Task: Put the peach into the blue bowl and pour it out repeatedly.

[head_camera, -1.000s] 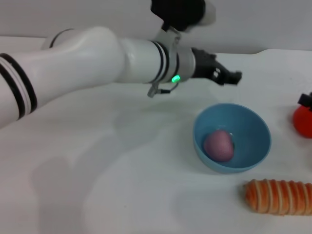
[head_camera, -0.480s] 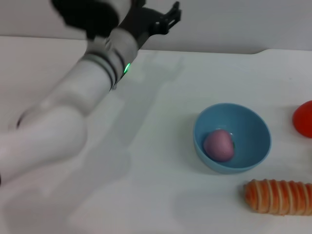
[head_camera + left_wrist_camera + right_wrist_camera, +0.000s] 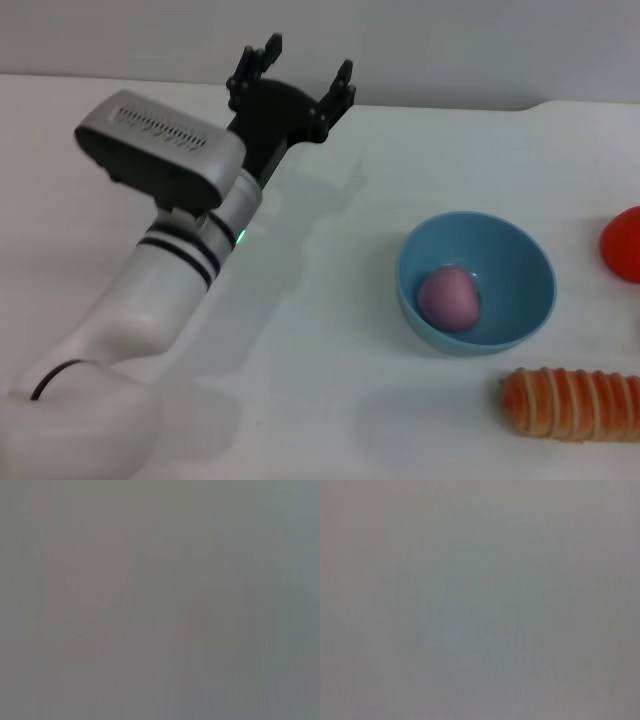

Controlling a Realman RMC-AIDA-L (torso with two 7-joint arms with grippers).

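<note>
From the head view, the peach (image 3: pixel 447 297) lay inside the blue bowl (image 3: pixel 520 300) on the white table (image 3: pixel 330 330). The left gripper (image 3: pixel 295 72) hovered far from the bowl, fingers spread wide, holding nothing. Both wrist views showed only featureless grey

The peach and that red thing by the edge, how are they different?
The peach is dull pink; the red thing is bright red. The peach sits inside the bowl; the red thing sits on the table, outside the bowl. The peach shows whole; the red thing is cut off by the picture's edge. Both look round. The left pincer touches neither.
</note>
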